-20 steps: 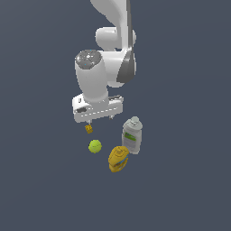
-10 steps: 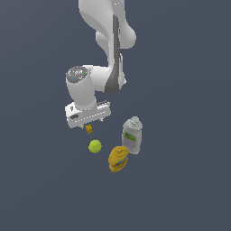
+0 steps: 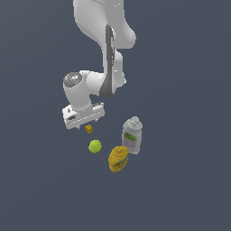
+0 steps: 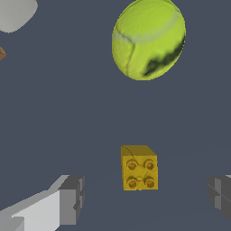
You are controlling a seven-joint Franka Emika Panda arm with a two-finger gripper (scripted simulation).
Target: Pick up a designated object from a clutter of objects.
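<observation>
The designated object is a tiny orange-yellow cube point(image 3: 89, 129) with darker studs, lying on the grey floor. In the wrist view the cube point(image 4: 139, 167) sits between my two grey fingertips point(image 4: 71, 198), apart from both. My gripper point(image 3: 87, 121) is open and hovers just above the cube. The yellow-green ball point(image 3: 94, 146) lies just beyond the cube, also large in the wrist view point(image 4: 148, 38). The grey-white bottle with a green label point(image 3: 132, 136) and the yellow-orange rounded container point(image 3: 118, 159) lie to the exterior view's right.
The white arm point(image 3: 104, 49) rises behind the gripper. A corner of the bottle point(image 4: 16, 13) and a sliver of the container point(image 4: 2, 53) show at the wrist view's edge.
The arm has swung toward the exterior view's left and lowered, bringing the open gripper over the tiny cube. The objects have not moved.
</observation>
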